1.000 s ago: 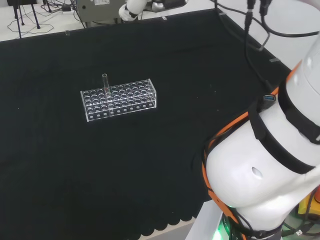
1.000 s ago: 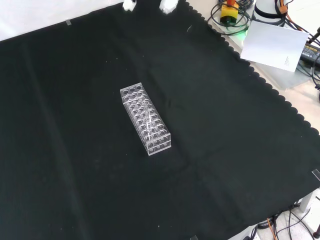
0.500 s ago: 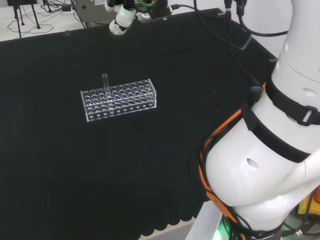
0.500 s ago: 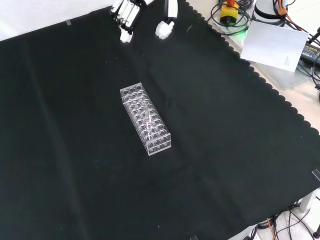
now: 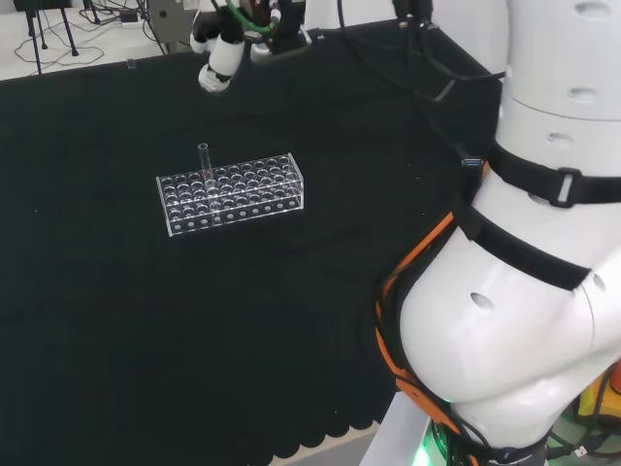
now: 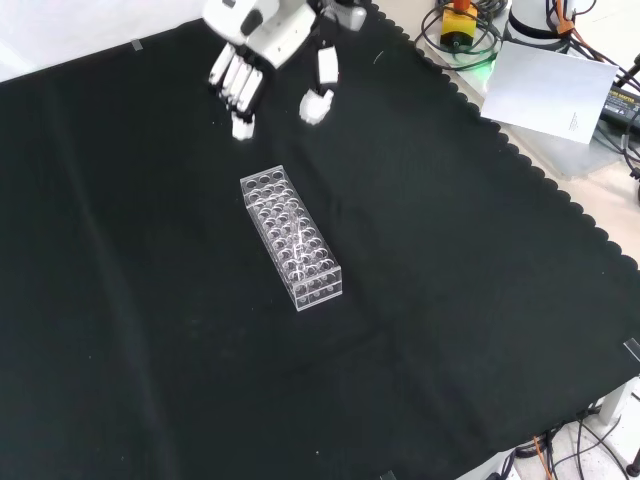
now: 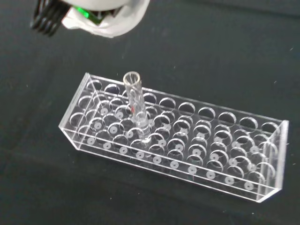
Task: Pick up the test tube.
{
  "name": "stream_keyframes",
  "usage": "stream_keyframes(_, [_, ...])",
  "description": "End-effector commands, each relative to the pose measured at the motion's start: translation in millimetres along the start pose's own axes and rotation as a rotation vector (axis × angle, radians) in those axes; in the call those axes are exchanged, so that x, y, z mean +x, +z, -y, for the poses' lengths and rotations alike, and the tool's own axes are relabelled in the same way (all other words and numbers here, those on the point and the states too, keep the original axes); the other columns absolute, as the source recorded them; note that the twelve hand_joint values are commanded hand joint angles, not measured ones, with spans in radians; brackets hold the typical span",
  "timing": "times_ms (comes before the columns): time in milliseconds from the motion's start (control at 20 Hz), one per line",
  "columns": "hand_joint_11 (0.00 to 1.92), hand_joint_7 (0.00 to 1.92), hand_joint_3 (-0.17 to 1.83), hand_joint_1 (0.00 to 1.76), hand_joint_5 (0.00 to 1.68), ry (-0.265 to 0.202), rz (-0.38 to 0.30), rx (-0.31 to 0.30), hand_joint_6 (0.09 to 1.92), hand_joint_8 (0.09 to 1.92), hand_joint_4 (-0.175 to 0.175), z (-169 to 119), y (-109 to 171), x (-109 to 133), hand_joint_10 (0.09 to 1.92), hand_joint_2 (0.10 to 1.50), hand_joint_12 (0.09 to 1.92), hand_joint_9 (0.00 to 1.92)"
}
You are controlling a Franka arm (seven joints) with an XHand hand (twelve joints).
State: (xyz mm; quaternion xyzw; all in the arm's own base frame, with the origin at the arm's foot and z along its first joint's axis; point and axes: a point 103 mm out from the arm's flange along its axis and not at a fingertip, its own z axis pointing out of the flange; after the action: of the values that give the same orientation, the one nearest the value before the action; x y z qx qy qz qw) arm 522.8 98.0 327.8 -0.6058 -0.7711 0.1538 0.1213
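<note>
front view: hand [image 6: 262, 45] hangs over the tabletop [image 6: 480, 300] near its far edge, fingers [image 6: 236, 88] straight and spread from the thumb, holding nothing, short of the clear rack [image 6: 292, 237]. head view: test tube [image 5: 205, 161] stands upright in a hole near the rack's left end, around mid-tabletop, apart from the hand.

Bare cloth [image 6: 450, 300] around rack [image 6: 292, 237], seemingly unobstructed.

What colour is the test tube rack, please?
The rack is clear, colourless plastic; the wrist view shows it best.
</note>
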Motion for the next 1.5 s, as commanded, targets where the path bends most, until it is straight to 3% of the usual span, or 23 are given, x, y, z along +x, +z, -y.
stream_keyframes(50, [0.20, 0.36, 0.69, 0.93, 0.39, -0.018, 0.027, 0.084, 0.48, 0.97, -0.112, -34.6, 24.7, 10.4, 0.97, 0.63, 1.51, 0.42])
stream_keyframes(750, [0.23, 0.52, 0.71, 0.94, 0.43, -0.037, 0.018, 0.175, 0.67, 0.93, -0.134, -47.4, 65.5, 14.4, 0.96, 0.63, 1.50, 0.47])
stream_keyframes(1500, [0.24, 0.55, 0.71, 0.95, 0.45, -0.057, 0.038, 0.242, 0.77, 0.93, -0.142, -63.7, 98.9, 23.7, 0.94, 0.63, 1.50, 0.49])
